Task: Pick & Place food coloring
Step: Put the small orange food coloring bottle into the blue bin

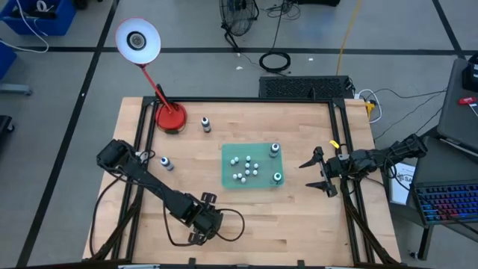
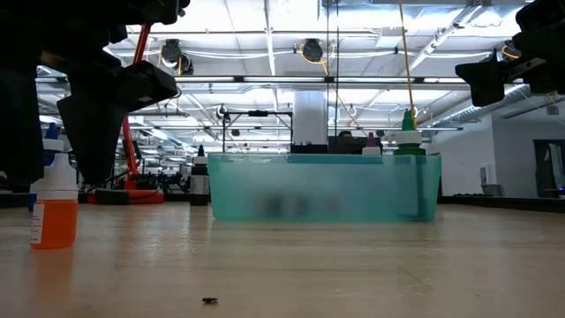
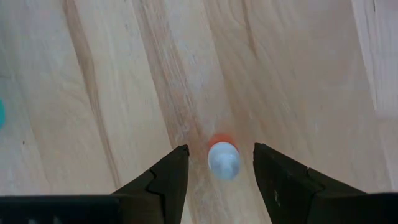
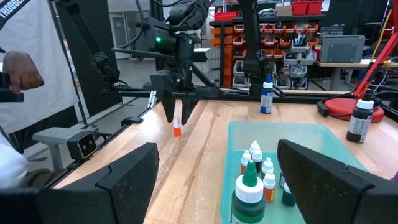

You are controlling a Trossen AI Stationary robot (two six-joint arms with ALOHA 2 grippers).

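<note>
Care suits the left pincer, part-open astride the orange bottle on the desk: close squarely, lift straight; right pincer waits wide

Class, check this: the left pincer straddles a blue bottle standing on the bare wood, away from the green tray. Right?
Wrong colour: the bottle between the left pincer fingers is orange with a whitish cap, per the left wrist view. It does stand on bare wood, away from the green tray.

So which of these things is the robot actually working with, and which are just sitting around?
In the job: orange bottle between the left gripper's fingers; bottles in the tray; blue bottle; dark bottle; tray.
Lying about: red lamp; right gripper, waiting open.
</note>
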